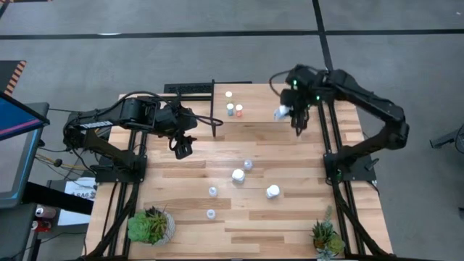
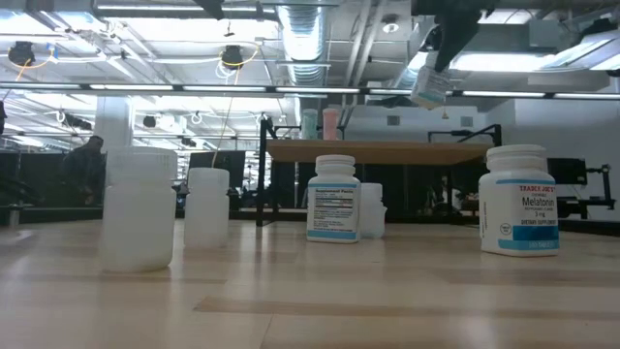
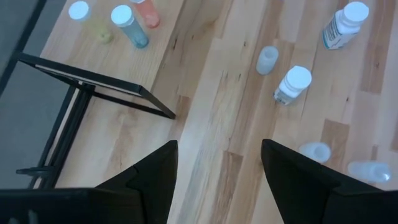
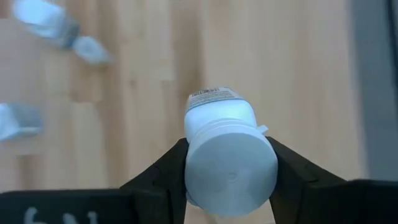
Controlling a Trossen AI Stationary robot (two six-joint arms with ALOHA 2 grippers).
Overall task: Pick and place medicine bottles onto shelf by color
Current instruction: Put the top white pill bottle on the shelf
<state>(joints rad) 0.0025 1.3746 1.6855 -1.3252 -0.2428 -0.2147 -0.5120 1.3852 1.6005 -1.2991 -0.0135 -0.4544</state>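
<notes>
The right gripper (image 1: 297, 125) hangs above the far right part of the worktop (image 1: 290, 225), its jaws clamped on a white medicine bottle (image 4: 225, 155) — the right wrist view shows both dark fingers (image 4: 163, 169) pressed against the sides of its white cap, the labelled body pointing away from the camera. In the low view that bottle (image 2: 427, 87) hangs tilted in the air, above the level of the shelf (image 2: 383, 151).

On the shelf's left end stand three small bottles close together: a white-capped one (image 1: 228, 94), a pale blue one (image 1: 230, 109) and an orange one (image 1: 239, 111).

The left gripper (image 1: 183, 148) waits over the worktop just beside the shelf's near left edge, jaws apart and holding nothing.

Five more bottles stand scattered on the middle of the worktop — among them a larger white one (image 1: 238, 175) and another (image 1: 272, 191) nearer the right arm. Two potted plants (image 1: 151, 225) sit at the near corners.
</notes>
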